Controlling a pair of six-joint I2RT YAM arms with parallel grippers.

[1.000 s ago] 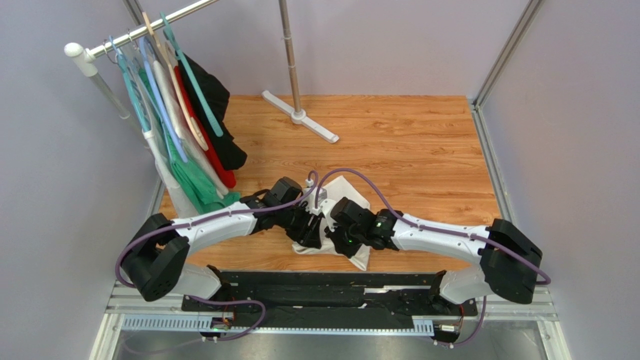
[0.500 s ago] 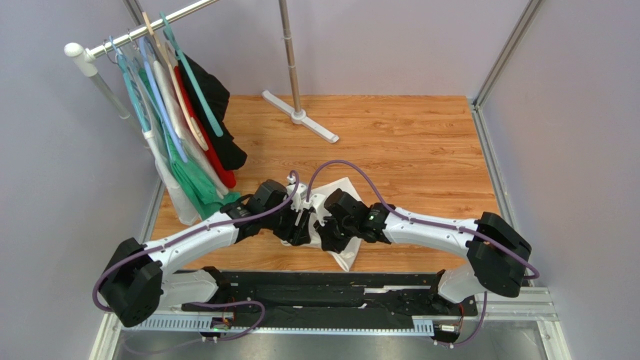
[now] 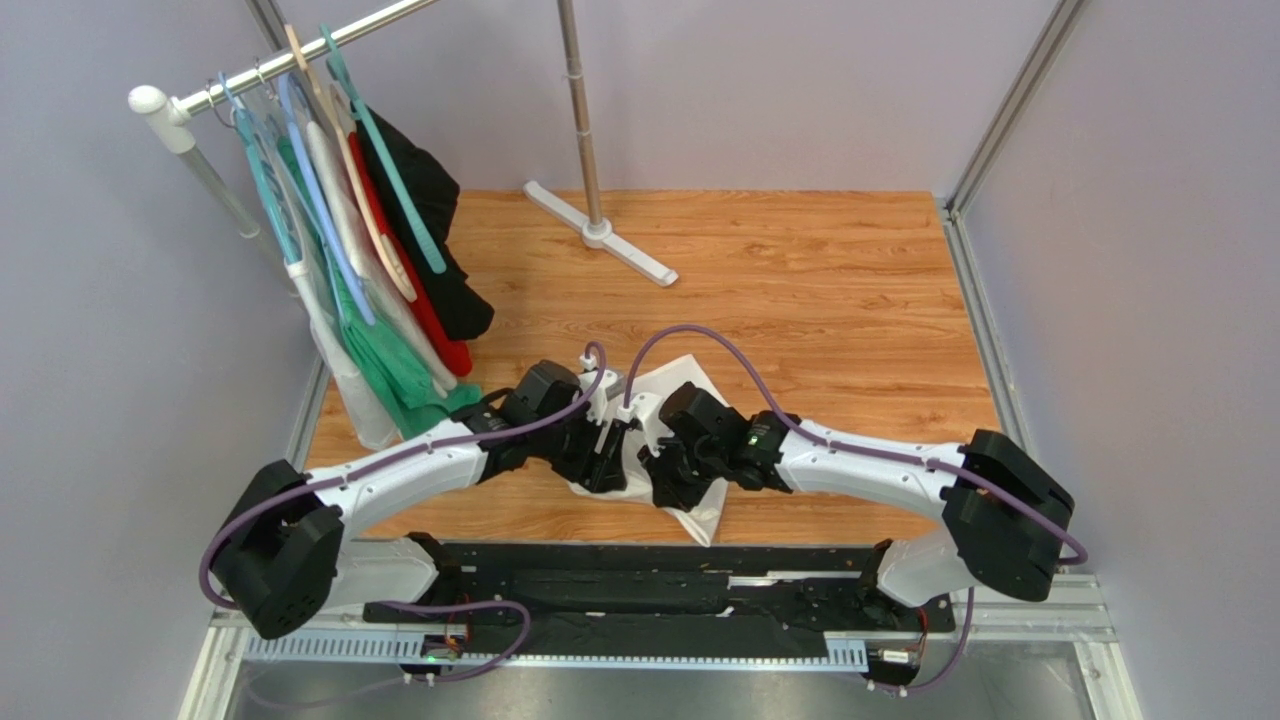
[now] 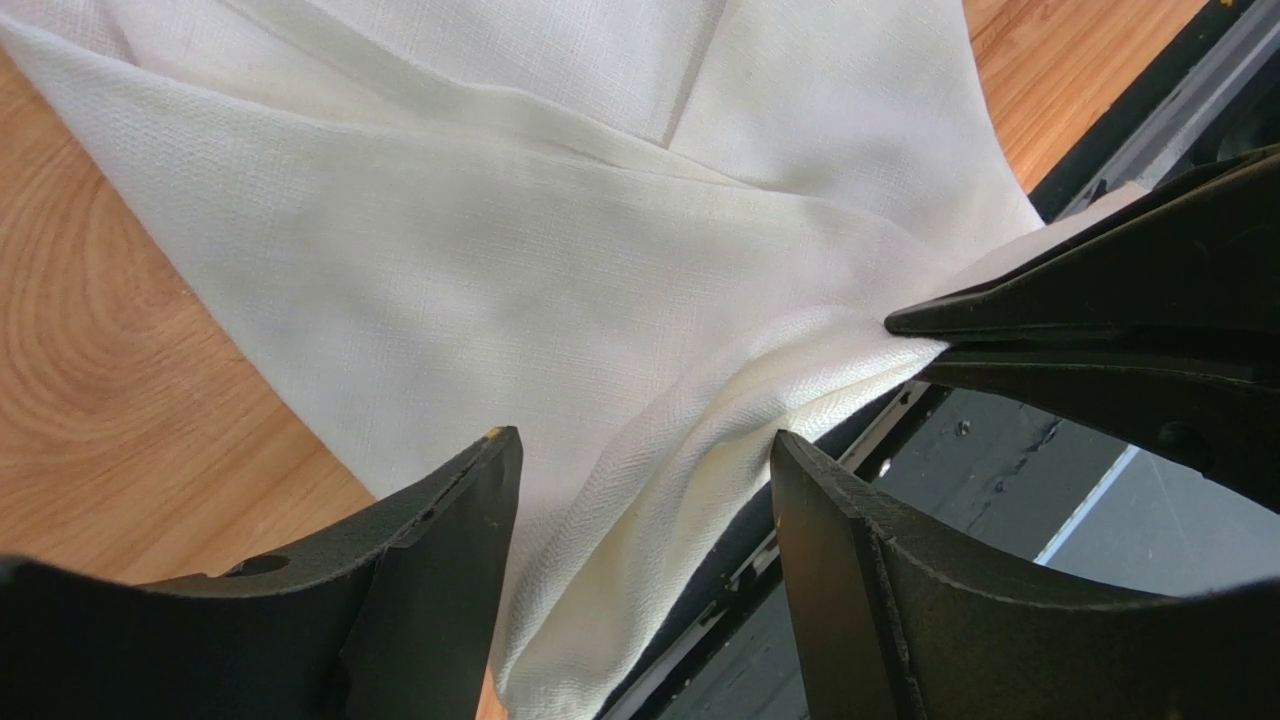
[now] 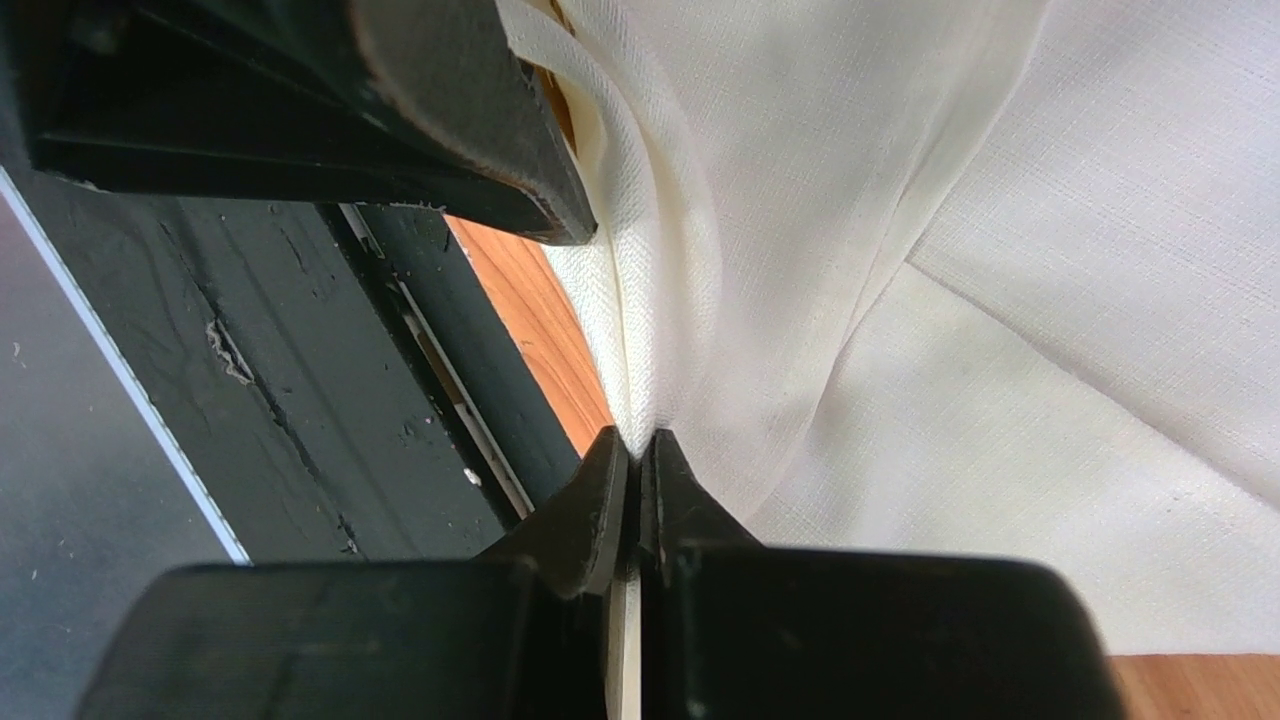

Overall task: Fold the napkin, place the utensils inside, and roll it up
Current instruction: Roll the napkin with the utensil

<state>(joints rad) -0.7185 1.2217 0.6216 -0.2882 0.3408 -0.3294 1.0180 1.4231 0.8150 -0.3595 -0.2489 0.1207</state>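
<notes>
The right claw (image 5: 633, 458) is clamped on a bunched ridge of the napkin (image 5: 962, 375), pinched up at the middle of the bench's (image 3: 842, 300) near edge. The left claw (image 4: 646, 450) stands apart, straddling that ridge without gripping it. I judge the folding only partly done; loading and rolling remain. No utensils show, and from above the arms hide most of the cloth.
</notes>
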